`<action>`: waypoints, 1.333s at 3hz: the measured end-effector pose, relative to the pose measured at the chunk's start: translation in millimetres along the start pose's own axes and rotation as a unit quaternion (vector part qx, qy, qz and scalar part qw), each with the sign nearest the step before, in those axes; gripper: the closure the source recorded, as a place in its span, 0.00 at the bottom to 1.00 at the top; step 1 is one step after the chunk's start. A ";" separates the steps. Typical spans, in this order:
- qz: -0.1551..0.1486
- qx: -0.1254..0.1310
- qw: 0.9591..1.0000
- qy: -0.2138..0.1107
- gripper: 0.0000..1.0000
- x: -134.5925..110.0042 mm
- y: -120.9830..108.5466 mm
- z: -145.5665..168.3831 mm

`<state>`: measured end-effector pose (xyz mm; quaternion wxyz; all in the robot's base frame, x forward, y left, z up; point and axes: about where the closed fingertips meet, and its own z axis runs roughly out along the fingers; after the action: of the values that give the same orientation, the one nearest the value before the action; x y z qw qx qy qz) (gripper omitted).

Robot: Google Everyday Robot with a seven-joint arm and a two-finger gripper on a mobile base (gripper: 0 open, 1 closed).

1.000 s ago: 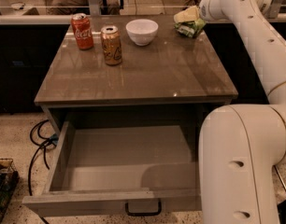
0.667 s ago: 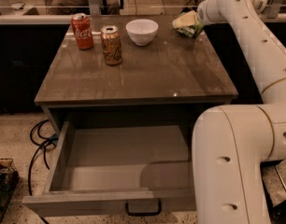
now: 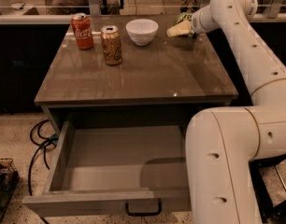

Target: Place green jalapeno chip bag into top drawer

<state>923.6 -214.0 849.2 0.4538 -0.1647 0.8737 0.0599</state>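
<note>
Arm (image 3: 236, 162) near link has swung further left across view within 1 s. Top drawer (image 3: 87, 199) stands open, well below gripper (image 3: 192, 24). Green jalapeno chip bag (image 3: 179, 29) stays at gripper, touching it, at far table (image 3: 147, 73) corner. Grip state: cannot tell. Est. pick-up phase, no transfer yet.

Dim warm light; glare on tabletop (image 3: 143, 73); arm (image 3: 227, 162) shadow in top drawer (image 3: 110, 162); claw (image 3: 187, 24) dim at far-right tabletop corner.

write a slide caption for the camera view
Robot claw at the chip bag on the table's far right corner, with the top drawer pulled open below.
</note>
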 end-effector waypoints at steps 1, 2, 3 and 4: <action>0.023 -0.009 0.999 -0.023 0.00 0.5 4.4 19.0; 0.025 -0.009 0.999 -0.028 0.13 -0.4 5.8 23.3; 0.025 -0.012 0.999 -0.025 0.46 2.1 8.9 27.7; 0.025 -0.014 0.999 -0.023 0.77 4.4 11.5 31.6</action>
<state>941.8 -196.2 826.7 0.4699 -0.1477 0.8659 0.0867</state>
